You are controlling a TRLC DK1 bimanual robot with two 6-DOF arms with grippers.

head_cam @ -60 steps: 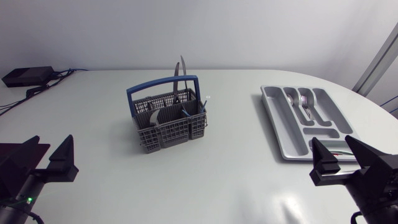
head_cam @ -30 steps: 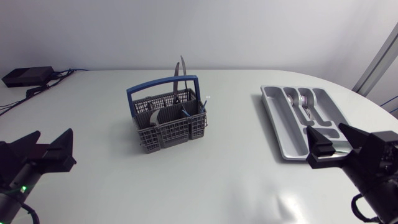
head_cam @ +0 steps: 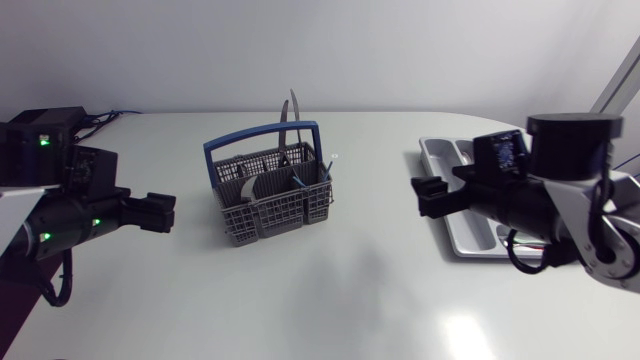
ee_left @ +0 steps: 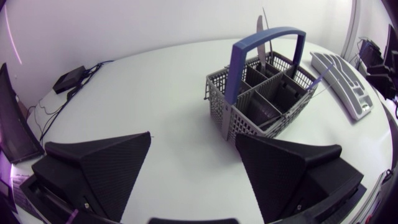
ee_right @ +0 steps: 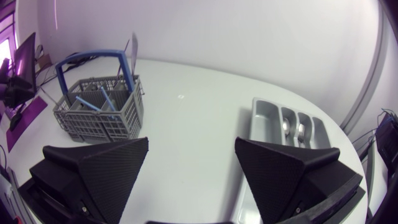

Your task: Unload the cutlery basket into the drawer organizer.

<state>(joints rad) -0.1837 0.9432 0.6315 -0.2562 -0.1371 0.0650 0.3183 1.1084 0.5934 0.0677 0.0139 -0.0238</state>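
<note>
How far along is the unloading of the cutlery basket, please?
Barely begun. Done: three utensils lie in the drawer organizer. In hand: nothing; the left gripper and right gripper are open and empty, apart from the basket. Left: the knives and other pieces standing in the basket.

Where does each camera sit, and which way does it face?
Head view: above the table, looking down; cutlery basket, drawer organizer, both arms, left pincer, right pincer.
Left wrist view: on left arm, facing basket; own open pincer shows.
Right wrist view: on right arm, facing basket and organizer; own open pincer shows.
All views share basket and organizer.
</note>
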